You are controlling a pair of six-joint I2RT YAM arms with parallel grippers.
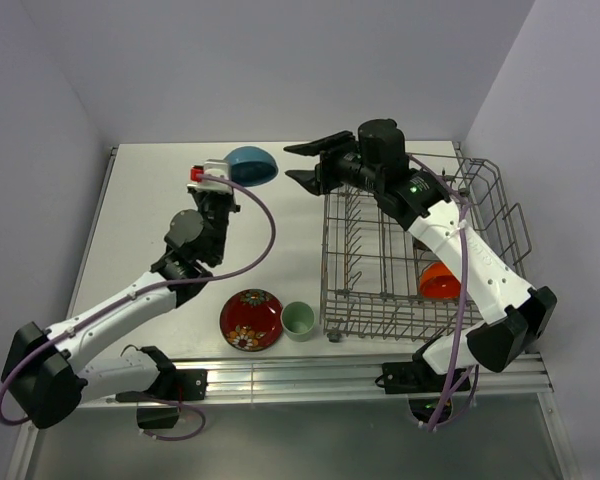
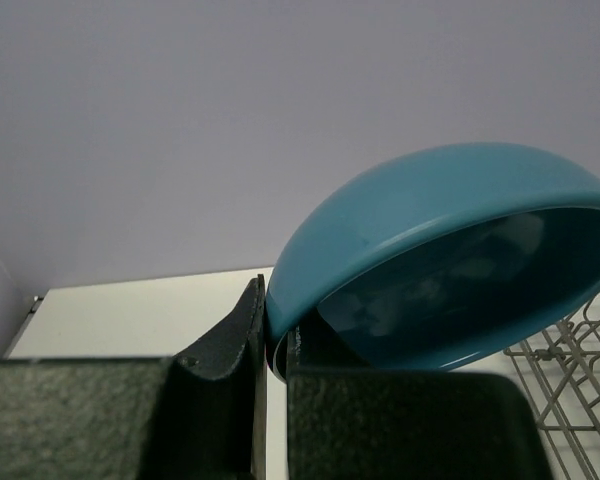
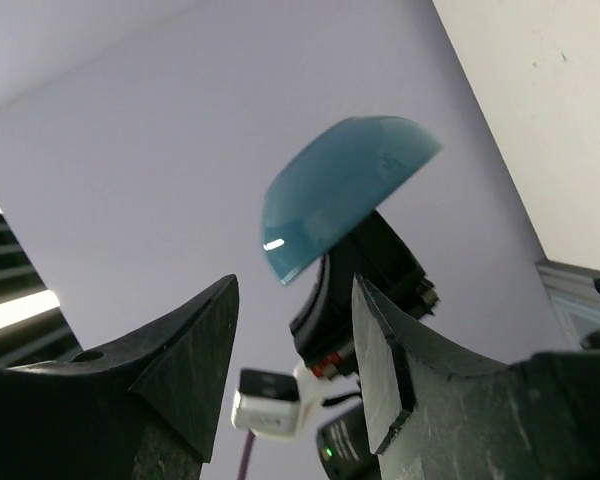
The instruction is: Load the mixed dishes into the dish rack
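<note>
The blue bowl [image 1: 252, 165] hangs tilted above the far middle of the table, with my left gripper [image 1: 236, 179] shut on its rim. In the left wrist view the rim of the bowl [image 2: 430, 250] is pinched between the two pads of the gripper [image 2: 270, 340]. My right gripper [image 1: 296, 164] stands open just right of the bowl and apart from it, nothing between its fingers. Its wrist view shows the bowl [image 3: 340, 190] beyond the gripper [image 3: 294, 282]. The dish rack [image 1: 332, 262] stands at the right with an orange-red bowl [image 1: 438, 282] inside. A red patterned plate [image 1: 251, 319] and a pale green cup [image 1: 298, 320] lie near the front edge.
The right arm reaches over the rack's far left corner. A corner of the rack [image 2: 570, 370] shows in the left wrist view below the bowl. Walls close in the table at the back and on both sides.
</note>
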